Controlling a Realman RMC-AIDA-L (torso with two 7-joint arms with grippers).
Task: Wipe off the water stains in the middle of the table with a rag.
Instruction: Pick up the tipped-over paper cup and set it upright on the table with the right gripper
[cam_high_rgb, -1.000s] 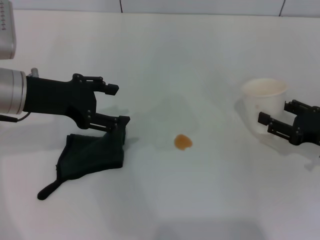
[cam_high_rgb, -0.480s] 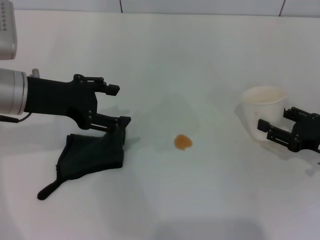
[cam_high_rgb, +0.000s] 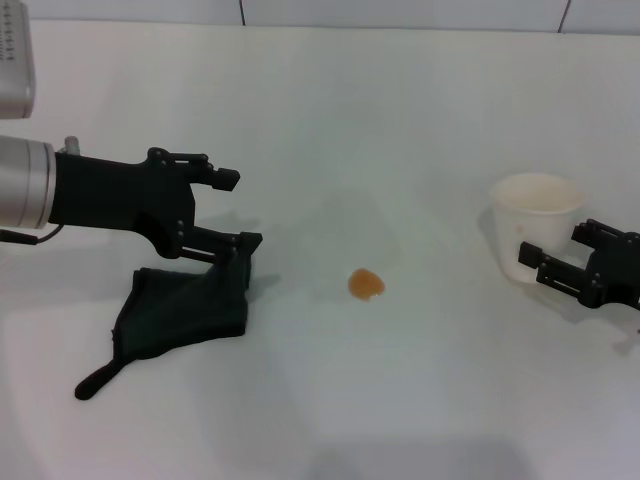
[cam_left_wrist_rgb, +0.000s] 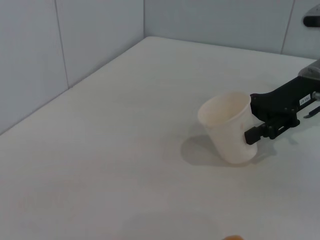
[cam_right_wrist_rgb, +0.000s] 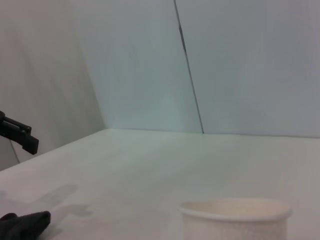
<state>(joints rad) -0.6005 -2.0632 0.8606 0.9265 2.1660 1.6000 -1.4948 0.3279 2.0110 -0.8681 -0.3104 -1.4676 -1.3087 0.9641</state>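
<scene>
Left gripper (cam_high_rgb: 238, 208) fingers spread above rag (cam_high_rgb: 185, 308); no legible writing

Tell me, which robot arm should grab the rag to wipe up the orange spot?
Probably the left. The left gripper is open right above the rag, with one finger at the cloth's edge. The right gripper is far off beside the cup, across the spot from the rag.

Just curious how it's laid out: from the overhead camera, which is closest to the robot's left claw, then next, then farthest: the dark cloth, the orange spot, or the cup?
From the left gripper:
1. Rag, just below it, lower finger over its edge.
2. Orange spot, mid-table.
3. Paper cup, far right, by the right gripper.
</scene>
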